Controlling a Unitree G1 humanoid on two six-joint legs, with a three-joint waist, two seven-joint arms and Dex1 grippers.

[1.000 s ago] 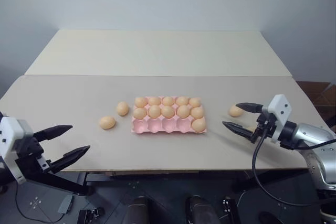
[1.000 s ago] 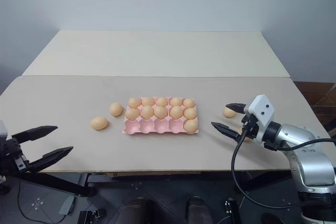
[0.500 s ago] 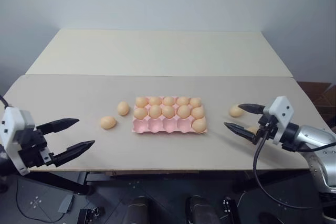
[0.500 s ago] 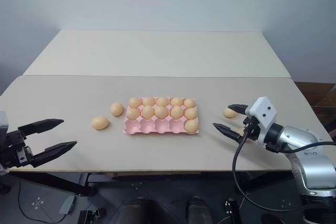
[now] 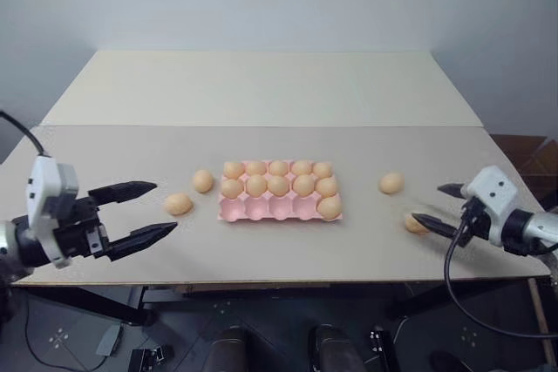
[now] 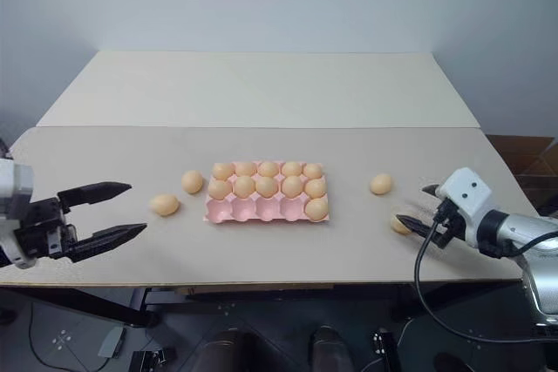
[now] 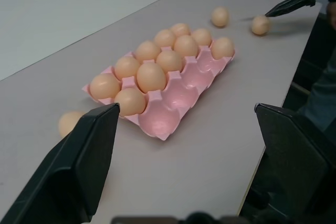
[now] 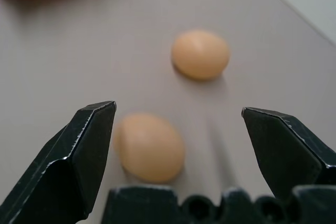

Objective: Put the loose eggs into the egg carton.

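Note:
The pink egg carton (image 5: 261, 209) lies mid-table with several eggs in its back and middle rows and one egg (image 5: 330, 207) in the front right cup. Two loose eggs (image 5: 203, 181) (image 5: 178, 204) lie to its left, and two more (image 5: 391, 183) (image 5: 417, 223) to its right. My left gripper (image 5: 165, 206) is open, its tips just left of the nearer left egg. My right gripper (image 5: 427, 202) is open above the nearer right egg (image 8: 150, 147), which sits below its fingers, closer to one finger; the farther egg (image 8: 200, 54) lies beyond.
The beige table (image 5: 288, 250) ends at a front edge just below both grippers. A second tabletop (image 5: 261, 84) adjoins behind, with a seam between them. The front row of the carton (image 7: 163, 121) has bare cups.
My right gripper has swung right and down, away from the carton, to the nearer right egg. My left gripper has come up and right toward the left eggs. Both stayed open.

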